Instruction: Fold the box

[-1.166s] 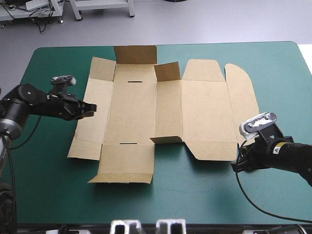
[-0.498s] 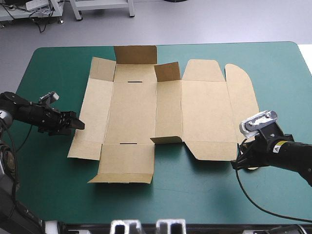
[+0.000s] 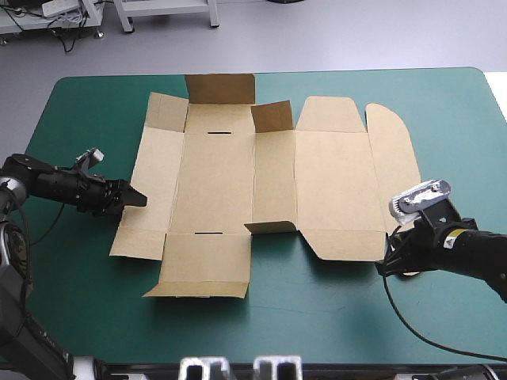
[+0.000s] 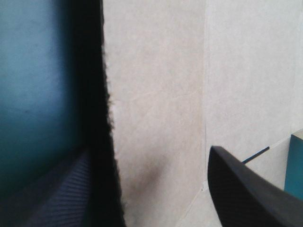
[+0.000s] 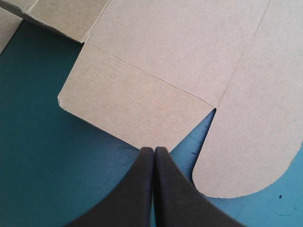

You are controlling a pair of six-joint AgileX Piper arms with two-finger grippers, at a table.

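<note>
A brown box [image 3: 238, 182] is lying opened out as a cut sheet across the middle of a teal-green surface [image 3: 79, 301], nearly all of it flat. Only the far flap [image 3: 220, 88], a small flap beside it [image 3: 272, 115] and another small flap on the near side [image 3: 269, 227] are tilting up a little. No wall is raised yet, so the folding looks to be at its very start.

The left claw [image 3: 133, 198] is sitting low at the sheet's left edge. Its two black fingers are standing well apart and gripping nothing. In the left wrist view the board's edge is running between them, with one finger on the bare-surface side and the other on the board side. This placing suggests it is lining up to pinch or get under the outer side panel [image 4: 156, 94] and lift it along its crease.

The right claw [image 5: 154, 151] is sitting by the sheet's near right corner. Its fingers are pressing together into one point, with nothing between them. The point is aiming at the notch where the near right flap [image 5: 137, 99] meets the rounded flap [image 5: 255, 132], just short of the board. It is not clear whether it is touching the surface. Closed like this, it is probably parked out of the way or readying to slip under an edge like a wedge.
</note>
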